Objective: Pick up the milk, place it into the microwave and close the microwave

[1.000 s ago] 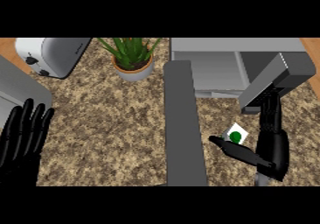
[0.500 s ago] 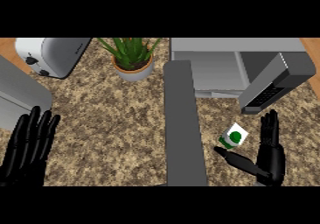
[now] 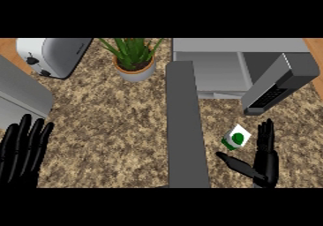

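Though nothing is grasped yet, both hands are in view.

Right hand: black right hand (image 3: 263,160), fingers straight up, thumb spread left, holding nothing; probably opened to take the carton from its right side.

Left hand: black left hand (image 3: 19,152) at the lower left edge, fingers straight, resting, nothing in it.

Milk: small white milk carton with a green round mark (image 3: 236,137) on the speckled brown stone counter (image 3: 118,128), just beside the right fingers; contact cannot be told.

Microwave: grey microwave (image 3: 219,66) beyond the carton, its dark grey door (image 3: 278,84) swung open, so the cavity is ready.

Hard to make out: forearms cut off by the lower edge.
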Available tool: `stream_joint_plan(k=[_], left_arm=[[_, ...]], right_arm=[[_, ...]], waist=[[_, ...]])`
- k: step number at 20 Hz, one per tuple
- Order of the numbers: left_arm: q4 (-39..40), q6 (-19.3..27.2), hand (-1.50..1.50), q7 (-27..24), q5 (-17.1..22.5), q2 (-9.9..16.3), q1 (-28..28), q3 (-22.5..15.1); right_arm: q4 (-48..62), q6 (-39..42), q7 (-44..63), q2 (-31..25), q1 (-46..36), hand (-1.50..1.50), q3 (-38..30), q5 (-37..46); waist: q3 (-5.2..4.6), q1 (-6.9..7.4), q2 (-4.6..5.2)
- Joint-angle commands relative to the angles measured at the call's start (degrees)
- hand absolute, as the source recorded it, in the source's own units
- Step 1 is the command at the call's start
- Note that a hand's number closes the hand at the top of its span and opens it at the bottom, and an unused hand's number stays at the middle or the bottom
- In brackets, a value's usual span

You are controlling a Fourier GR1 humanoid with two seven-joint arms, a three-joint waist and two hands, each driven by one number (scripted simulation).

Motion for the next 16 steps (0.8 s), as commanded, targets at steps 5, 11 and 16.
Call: stream_joint_plan(k=[5,11,16], left_arm=[[0.5,-1.5,-1.5,-1.8,1.3,1.0,0.4,3.1],[0.9,-2.7,-1.5,-3.4,0.5,0.1,3.6,0.6],[-4.0,-2.8,-1.5,0.7,3.3,1.3,3.3,2.8]], right_arm=[[19.1,5.2,-11.1,-1.3,-8.0,-1.5,-5.7,-3.1],[36.4,8.6,-20.0,-3.6,-15.6,-1.5,-10.1,-4.2],[40.3,9.1,-22.8,-5.9,-18.2,1.5,-7.0,0.7]], waist=[[0.0,0.06,0.04],[0.02,0.28,0.1],[0.07,0.76,0.24]])
